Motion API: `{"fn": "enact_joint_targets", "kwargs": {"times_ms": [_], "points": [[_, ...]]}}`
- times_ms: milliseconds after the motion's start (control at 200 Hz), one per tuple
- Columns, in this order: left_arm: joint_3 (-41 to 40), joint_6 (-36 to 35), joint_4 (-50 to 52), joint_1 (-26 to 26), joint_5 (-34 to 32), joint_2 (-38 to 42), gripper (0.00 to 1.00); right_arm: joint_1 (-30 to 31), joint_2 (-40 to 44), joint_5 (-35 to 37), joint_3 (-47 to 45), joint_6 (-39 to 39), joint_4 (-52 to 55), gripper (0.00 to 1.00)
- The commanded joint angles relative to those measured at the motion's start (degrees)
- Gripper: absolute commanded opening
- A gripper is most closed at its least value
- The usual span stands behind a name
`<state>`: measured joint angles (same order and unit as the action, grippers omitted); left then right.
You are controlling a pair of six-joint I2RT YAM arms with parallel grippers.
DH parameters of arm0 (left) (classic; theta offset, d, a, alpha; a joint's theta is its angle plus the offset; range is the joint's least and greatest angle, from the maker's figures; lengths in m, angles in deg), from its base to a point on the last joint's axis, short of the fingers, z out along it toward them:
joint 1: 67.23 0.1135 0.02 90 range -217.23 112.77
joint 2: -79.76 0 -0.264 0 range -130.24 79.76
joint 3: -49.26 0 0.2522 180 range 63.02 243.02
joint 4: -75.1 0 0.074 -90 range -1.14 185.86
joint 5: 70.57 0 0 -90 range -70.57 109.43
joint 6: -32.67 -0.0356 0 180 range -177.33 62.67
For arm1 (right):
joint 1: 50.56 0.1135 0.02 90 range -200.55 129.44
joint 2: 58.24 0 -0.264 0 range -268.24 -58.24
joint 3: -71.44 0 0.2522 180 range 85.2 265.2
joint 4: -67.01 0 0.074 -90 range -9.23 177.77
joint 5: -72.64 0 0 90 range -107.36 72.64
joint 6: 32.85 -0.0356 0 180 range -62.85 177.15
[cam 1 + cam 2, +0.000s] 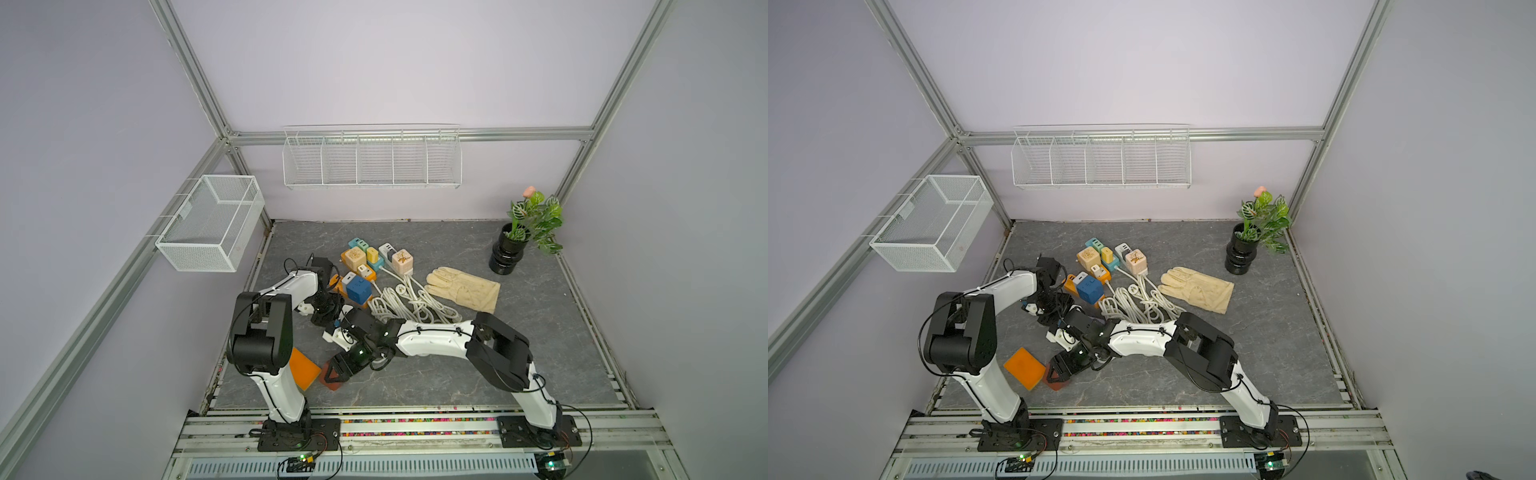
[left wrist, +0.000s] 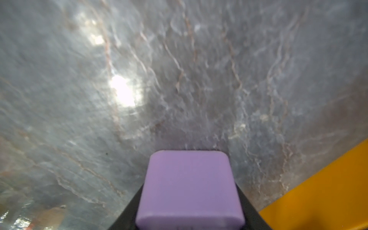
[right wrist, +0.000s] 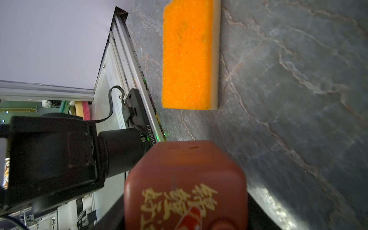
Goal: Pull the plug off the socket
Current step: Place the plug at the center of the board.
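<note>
Purple block (image 2: pixel 190 189), red cube (image 3: pixel 185 185) (both gripped)

Both top views look steeply down on the whole surface (image 1: pixel 561 299); each wrist view skims it close up.

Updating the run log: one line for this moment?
left claw: shut on purple cube | right claw: shut on red cube | orange sponge: untouched

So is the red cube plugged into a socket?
No, out. The right gripper holds the red cube beside the orange sponge, far from the power strips.
</note>
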<state>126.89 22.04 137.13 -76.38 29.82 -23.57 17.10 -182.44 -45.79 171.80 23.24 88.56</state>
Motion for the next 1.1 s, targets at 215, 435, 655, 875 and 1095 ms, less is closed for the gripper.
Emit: {"fn": "enact_joint_targets", "kwargs": {"times_ms": [215, 435, 655, 875, 1095], "points": [[0.72, -1.32, -2.37, 0.53, -0.15, 0.23, 0.0, -1.34, -2.97, -1.19, -0.76, -4.18, -1.34, 0.48], [0.98, -1.33, -2.62, 0.53, -0.02, 0.1, 0.0, -1.87, -2.4, 0.66, -0.95, -3.48, 1.33, 0.65], [1.4, -1.5, -3.03, 0.53, 0.31, -0.12, 0.0, -1.91, 0.45, 4.75, -0.56, 0.9, 7.13, 0.81], [2.13, -2.03, -3.01, 0.53, 0.46, -0.29, 0.0, -1.81, 2.15, 8.33, 1.56, 5.18, 12.96, 0.89], [2.48, -2.11, -3.1, 0.53, 0.66, -0.32, 0.0, -1.59, 3.94, 13.59, 3.65, 8.34, 17.66, 0.89]]}}
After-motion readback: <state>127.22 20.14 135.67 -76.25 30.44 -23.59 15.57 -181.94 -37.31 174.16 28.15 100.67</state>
